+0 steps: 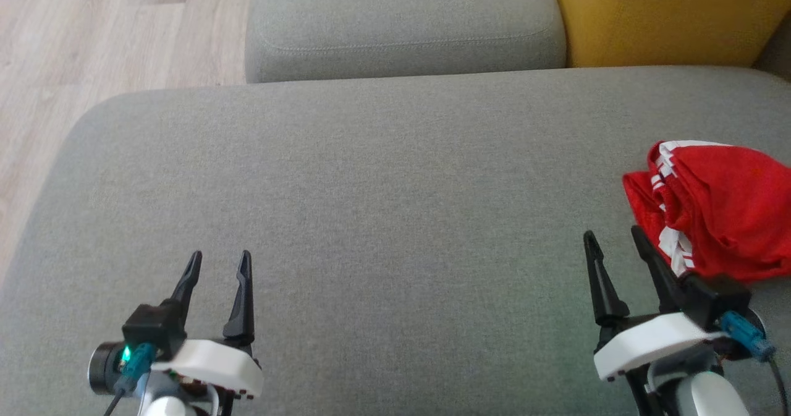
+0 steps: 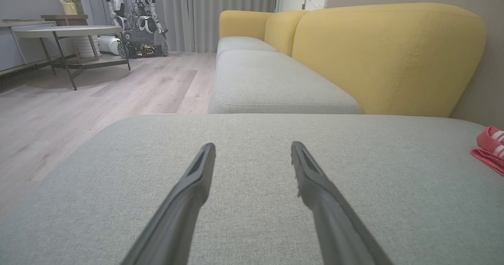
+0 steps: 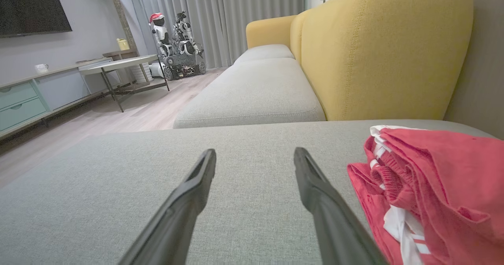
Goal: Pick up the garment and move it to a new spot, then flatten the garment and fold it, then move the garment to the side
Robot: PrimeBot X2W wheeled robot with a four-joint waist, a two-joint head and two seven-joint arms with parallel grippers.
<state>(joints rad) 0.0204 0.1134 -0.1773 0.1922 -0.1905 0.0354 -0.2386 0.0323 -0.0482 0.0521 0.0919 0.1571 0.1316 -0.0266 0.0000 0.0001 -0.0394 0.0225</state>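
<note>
The red garment [image 1: 717, 212], trimmed with white stripes, lies folded in a bundle at the right edge of the frame on the wide grey sofa seat [image 1: 395, 218]. The right end effector [image 1: 615, 233] sits at the lower right, its two dark fingers spread apart and holding nothing, with the outer finger just beside the cloth's near edge. At the lower left, the left end effector [image 1: 221, 256] hovers over bare seat, fingers likewise parted and empty, well apart from the garment. Along the top are a second grey cushion [image 1: 401, 26], a yellow backrest [image 1: 667, 14] at the upper right, and pale wooden floor [image 1: 93, 33] at the upper left.
</note>
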